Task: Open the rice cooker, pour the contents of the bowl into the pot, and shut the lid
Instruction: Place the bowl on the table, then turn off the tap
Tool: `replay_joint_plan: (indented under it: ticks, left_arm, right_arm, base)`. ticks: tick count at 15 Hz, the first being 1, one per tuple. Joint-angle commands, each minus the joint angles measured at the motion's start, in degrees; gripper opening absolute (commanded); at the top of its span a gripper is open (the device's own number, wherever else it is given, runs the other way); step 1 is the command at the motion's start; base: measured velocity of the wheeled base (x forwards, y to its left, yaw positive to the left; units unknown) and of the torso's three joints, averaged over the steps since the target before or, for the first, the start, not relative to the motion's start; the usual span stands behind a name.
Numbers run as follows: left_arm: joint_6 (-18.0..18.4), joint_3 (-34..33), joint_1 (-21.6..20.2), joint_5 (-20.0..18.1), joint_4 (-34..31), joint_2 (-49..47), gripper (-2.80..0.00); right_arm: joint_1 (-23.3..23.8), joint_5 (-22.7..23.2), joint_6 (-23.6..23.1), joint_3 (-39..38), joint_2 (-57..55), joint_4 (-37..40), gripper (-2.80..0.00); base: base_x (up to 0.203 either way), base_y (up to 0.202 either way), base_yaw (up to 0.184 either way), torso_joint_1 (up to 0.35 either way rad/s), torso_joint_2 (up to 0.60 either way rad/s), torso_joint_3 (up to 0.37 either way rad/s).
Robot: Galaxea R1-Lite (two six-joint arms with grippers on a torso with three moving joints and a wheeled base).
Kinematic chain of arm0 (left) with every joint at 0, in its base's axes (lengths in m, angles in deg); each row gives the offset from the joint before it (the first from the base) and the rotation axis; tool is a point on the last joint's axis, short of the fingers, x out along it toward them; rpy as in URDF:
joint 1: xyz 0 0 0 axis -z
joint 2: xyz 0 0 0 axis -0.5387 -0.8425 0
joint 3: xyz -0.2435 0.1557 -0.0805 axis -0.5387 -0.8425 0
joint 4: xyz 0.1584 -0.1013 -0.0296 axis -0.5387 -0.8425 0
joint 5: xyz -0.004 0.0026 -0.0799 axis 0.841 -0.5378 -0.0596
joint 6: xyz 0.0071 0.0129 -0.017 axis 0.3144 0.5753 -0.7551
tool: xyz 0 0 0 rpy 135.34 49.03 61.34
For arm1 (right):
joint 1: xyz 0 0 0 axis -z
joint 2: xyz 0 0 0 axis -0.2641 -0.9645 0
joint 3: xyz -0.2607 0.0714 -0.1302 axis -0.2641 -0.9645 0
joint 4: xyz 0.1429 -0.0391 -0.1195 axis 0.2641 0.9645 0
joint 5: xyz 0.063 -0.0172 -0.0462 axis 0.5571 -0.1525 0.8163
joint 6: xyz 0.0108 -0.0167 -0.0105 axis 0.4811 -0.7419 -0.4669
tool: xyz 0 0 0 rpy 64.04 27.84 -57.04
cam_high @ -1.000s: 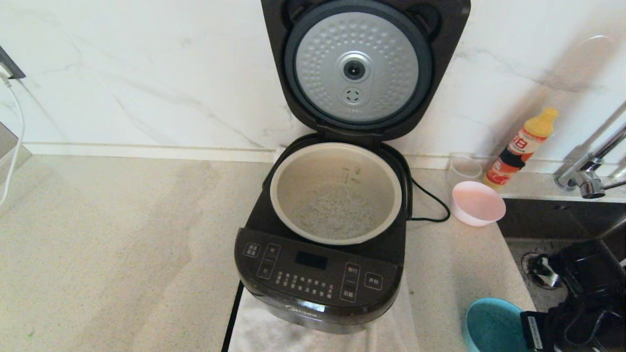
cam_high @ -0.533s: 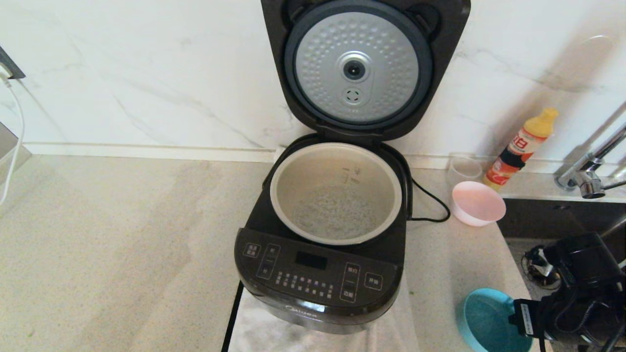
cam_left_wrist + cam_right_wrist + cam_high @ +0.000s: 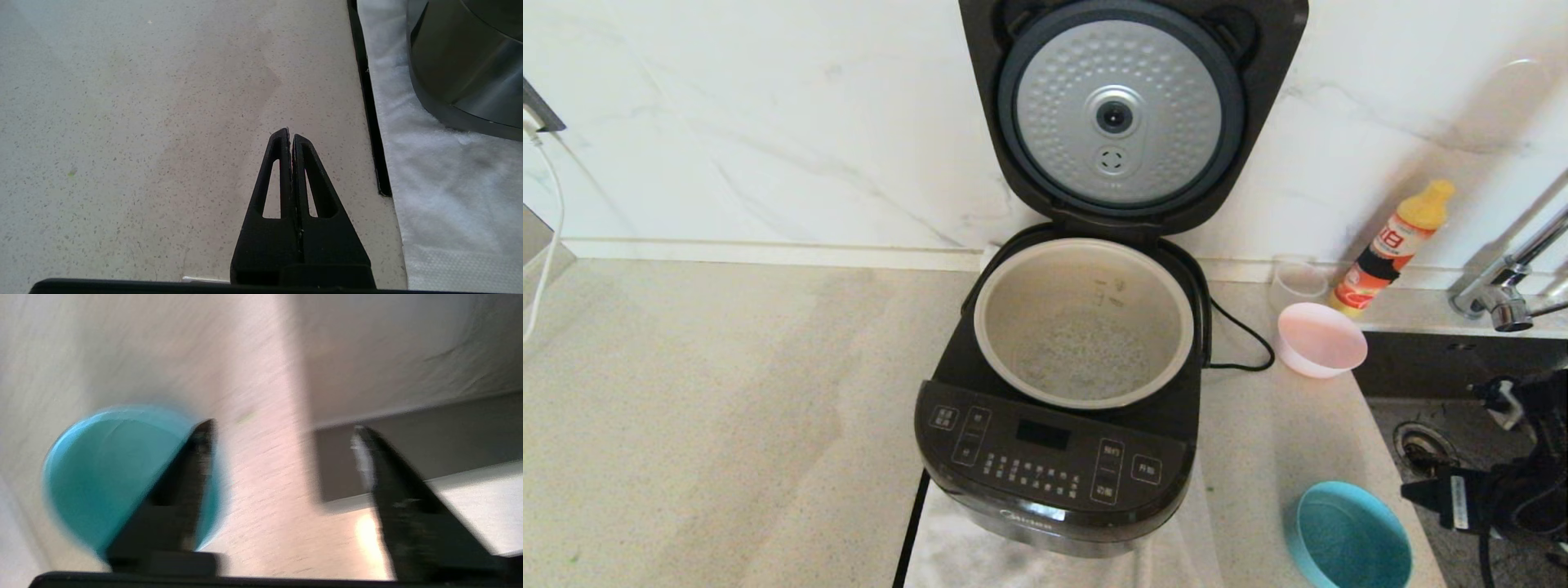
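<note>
Rice cooker [image 3: 1062,425] sits mid-counter on a white cloth [image 3: 956,555], front panel toward me, its black cord [image 3: 1241,335] looping off to the right. I see the lid [image 3: 1131,114] swung fully up against the marble wall, silver dimpled disc facing out. Pot [image 3: 996,327] is seated in the cooker body, with a layer of pale grains across its bottom.

Teal bowl [image 3: 1352,543] stands upright on the counter [image 3: 703,425], near and right of the cooker, close to the sink edge. I see nothing inside it.

Right gripper [image 3: 282,428]: fingers spread well apart, holding nothing. In its wrist view one finger overlaps the bowl's rim, the other lies toward the sink; I cannot tell whether it touches. In the head view that arm [image 3: 1503,490] is over the sink [image 3: 1445,441], just right of the bowl.

Left gripper [image 3: 291,134]: fingertips pressed together, parked above bare counter left of the cloth.

Far right: pink bowl [image 3: 1321,339], a clear cup [image 3: 1298,282] behind it, an orange-labelled bottle [image 3: 1392,245] and a faucet [image 3: 1503,298].
</note>
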Motion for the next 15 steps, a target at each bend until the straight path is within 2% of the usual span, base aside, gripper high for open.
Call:
replay_joint_plan:
  ticks: [1, 2, 3, 5, 9, 11, 15]
  left_arm:
    - [0.0, -0.1, 0.0, 0.0, 0.0, -0.1, -2.8]
    - [0.0, -0.1, 0.0, 0.0, 0.0, -0.1, -2.8]
    - [0.0, -0.1, 0.0, 0.0, 0.0, -0.1, -2.8]
    - [0.0, -0.1, 0.0, 0.0, 0.0, -0.1, -2.8]
    - [0.0, -0.1, 0.0, 0.0, 0.0, -0.1, -2.8]
    - [0.0, -0.1, 0.0, 0.0, 0.0, -0.1, -2.8]
    - [0.0, -0.1, 0.0, 0.0, 0.0, -0.1, -2.8]
  right_arm:
    - [5.9, -1.2, -3.0, 2.2, 5.5, 0.2, -2.8]
    - [8.1, -3.2, -3.6, 3.1, 5.6, 0.3, -2.8]
    - [10.3, -8.0, -4.4, 3.9, 5.2, 0.2, -2.8]
    - [13.2, -13.7, -5.4, 5.2, 4.7, 0.2, -2.8]
    - [17.8, -16.4, -5.0, 6.6, -0.7, -2.4, -2.8]
    - [18.3, -18.1, -4.9, 7.1, -4.9, -4.7, -2.8]
    - [21.3, -20.8, -5.3, 9.5, -15.4, -15.6, -2.8]
  base:
    - [0.0, 0.0, 0.0, 0.0, 0.0, 0.0]
    - [0.0, 0.0, 0.0, 0.0, 0.0, 0.0]
    - [0.0, 0.0, 0.0, 0.0, 0.0, 0.0]
    - [0.0, 0.0, 0.0, 0.0, 0.0, 0.0]
    - [0.0, 0.0, 0.0, 0.0, 0.0, 0.0]
    - [0.0, 0.0, 0.0, 0.0, 0.0, 0.0]
    - [0.0, 0.0, 0.0, 0.0, 0.0, 0.0]
